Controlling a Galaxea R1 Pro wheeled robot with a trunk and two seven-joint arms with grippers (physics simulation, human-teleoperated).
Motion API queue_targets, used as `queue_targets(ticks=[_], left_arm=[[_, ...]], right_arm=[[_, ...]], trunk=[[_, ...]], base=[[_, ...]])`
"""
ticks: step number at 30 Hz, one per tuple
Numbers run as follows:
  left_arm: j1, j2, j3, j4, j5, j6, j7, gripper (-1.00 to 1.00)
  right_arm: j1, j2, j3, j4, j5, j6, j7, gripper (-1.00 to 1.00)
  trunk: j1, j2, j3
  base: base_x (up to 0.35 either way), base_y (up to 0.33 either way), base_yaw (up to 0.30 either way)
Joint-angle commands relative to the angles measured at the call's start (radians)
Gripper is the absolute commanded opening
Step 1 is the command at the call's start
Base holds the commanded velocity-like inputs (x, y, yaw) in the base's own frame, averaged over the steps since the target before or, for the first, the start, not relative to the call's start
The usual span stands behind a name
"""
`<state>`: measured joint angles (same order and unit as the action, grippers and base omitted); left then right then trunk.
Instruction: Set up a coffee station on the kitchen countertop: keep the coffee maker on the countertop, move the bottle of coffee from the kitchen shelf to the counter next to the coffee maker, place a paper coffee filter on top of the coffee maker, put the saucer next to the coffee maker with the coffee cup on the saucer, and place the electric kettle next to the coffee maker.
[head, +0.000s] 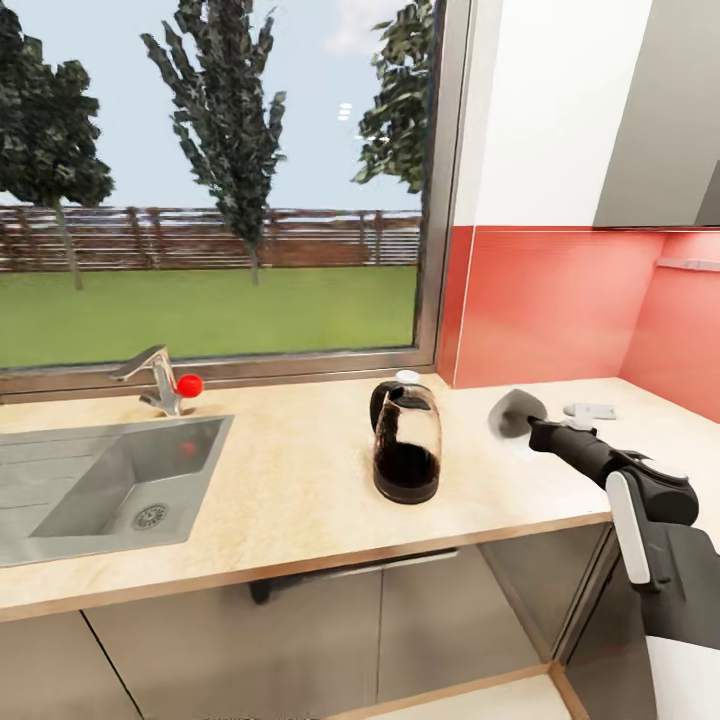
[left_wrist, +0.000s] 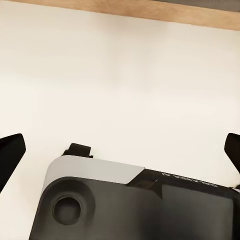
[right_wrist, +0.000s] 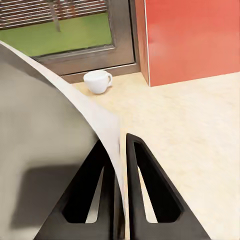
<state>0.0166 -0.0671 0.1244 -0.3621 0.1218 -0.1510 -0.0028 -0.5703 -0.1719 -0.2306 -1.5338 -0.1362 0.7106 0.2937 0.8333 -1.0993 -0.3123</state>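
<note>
The saucer (head: 516, 412) is being pinched on edge by the right gripper (head: 535, 430), right of centre in the head view, hanging tilted over the countertop (head: 300, 480). In the right wrist view the saucer (right_wrist: 45, 150) is filling the left half of the frame as a grey, shadowed disc, its rim running down between the two black fingers (right_wrist: 150, 200), which are pressing together on it; the plate is hiding much of what lies beyond it.

The electric kettle (head: 406, 443) is standing upright on the countertop at the middle of the head view, left of the saucer and apart from it. The coffee cup (right_wrist: 97, 81) is sitting on the worktop near the window sill, at the upper centre of the right wrist view; in the head view only its top is peeking out above the kettle's lid.

The left gripper (left_wrist: 120, 152) is showing just two dark fingertips at the frame's edges, spread wide, over a pale surface.

A sink (head: 110, 490) and tap (head: 155, 378) are occupying the lower left. A small pale object (head: 592, 410) near the red backsplash is too blurred to identify.
</note>
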Motion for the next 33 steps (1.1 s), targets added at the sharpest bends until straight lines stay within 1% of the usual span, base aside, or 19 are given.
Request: queue_targets(ticks=[1,6,18,27,33], left_arm=[[0.000,0.000,0.000,-0.001,0.010,-0.001,0.000,1.00],[0.000,0.000,0.000,-0.001,0.010,-0.001,0.000,1.00],[0.000,0.000,0.000,-0.001,0.010,-0.001,-0.002,1.00],[0.000,0.000,0.000,-0.001,0.010,-0.001,-0.002,1.00],[0.000,0.000,0.000,-0.001,0.010,-0.001,-0.002,1.00]], right_arm=[[-0.001,0.000,-0.002,-0.001,-0.011,0.008,0.000,-1.00],[0.000,0.000,-0.002,-0.002,-0.011,0.009,0.002,-1.00],[0.000,0.001,-0.003,-0.002,-0.011,0.009,0.002,-1.00],[0.000,0.002,-0.001,-0.002,-0.011,0.009,0.002,-1.00],[0.000,0.002,-0.001,-0.002,-0.011,0.009,0.002,-1.00]], trunk=[[0.000,-0.001,-0.001],[0.000,-0.001,-0.001],[0.000,-0.001,-0.001],[0.000,-0.001,-0.001],[0.000,-0.001,-0.001]], base=[[-0.048,-0.026,0.143],[-0.186,-0.103,0.060],[-0.287,-0.144,0.012],[-0.114,-0.037,0.211],[-0.280,-0.002,0.054]])
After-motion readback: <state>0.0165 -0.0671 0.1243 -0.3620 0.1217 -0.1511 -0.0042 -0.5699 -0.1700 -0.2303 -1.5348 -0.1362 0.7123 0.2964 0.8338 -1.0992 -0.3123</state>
